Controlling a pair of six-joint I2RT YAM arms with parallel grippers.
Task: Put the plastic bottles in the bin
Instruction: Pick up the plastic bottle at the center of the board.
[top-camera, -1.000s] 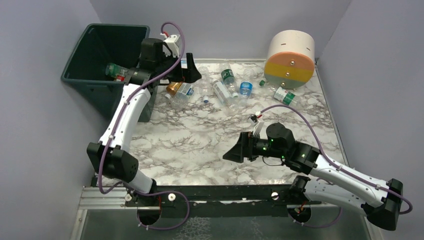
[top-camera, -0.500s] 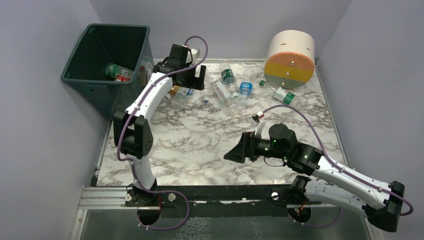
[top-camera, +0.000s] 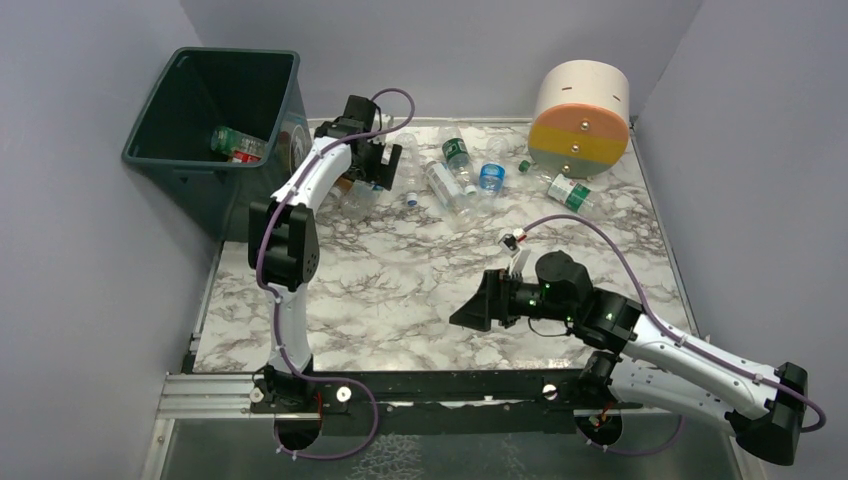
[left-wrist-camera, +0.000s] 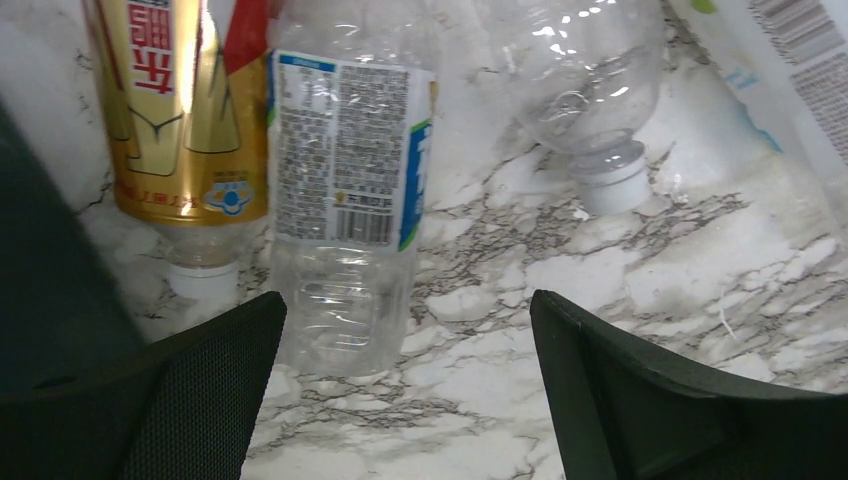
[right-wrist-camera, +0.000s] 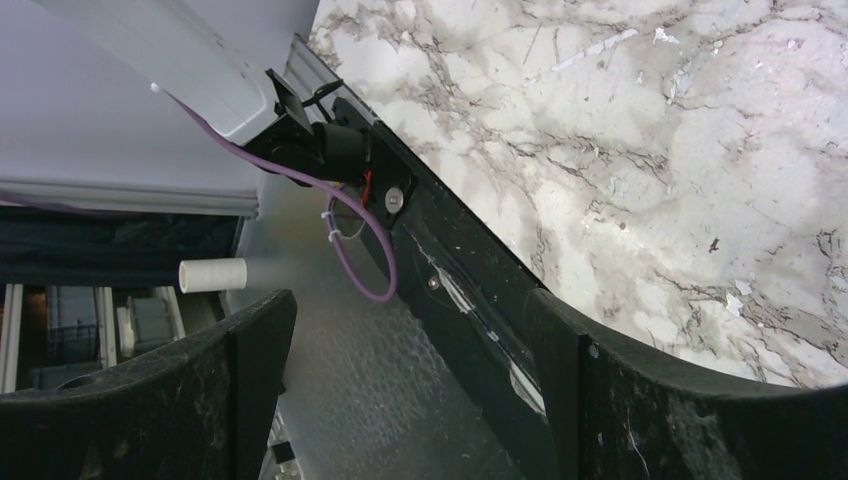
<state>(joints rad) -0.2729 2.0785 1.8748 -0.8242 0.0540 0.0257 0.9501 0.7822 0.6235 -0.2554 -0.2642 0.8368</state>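
Left claw (left-wrist-camera: 405, 297) wide open, empty, clear bottle (left-wrist-camera: 345, 180) just ahead by one finger, gold-labelled bottle (left-wrist-camera: 170, 110) alongside

Bottles (top-camera: 457, 153) are strewn along the far side of the tabletop (top-camera: 400, 270), and the left pincer (top-camera: 385, 167) is held over those nearest the bin (top-camera: 195, 195). Two more are seen inside it.

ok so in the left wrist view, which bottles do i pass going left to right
gold-labelled bottle → clear bottle with white printed label → clear bottle with white cap → barcode-labelled bottle, cut off at the top right edge
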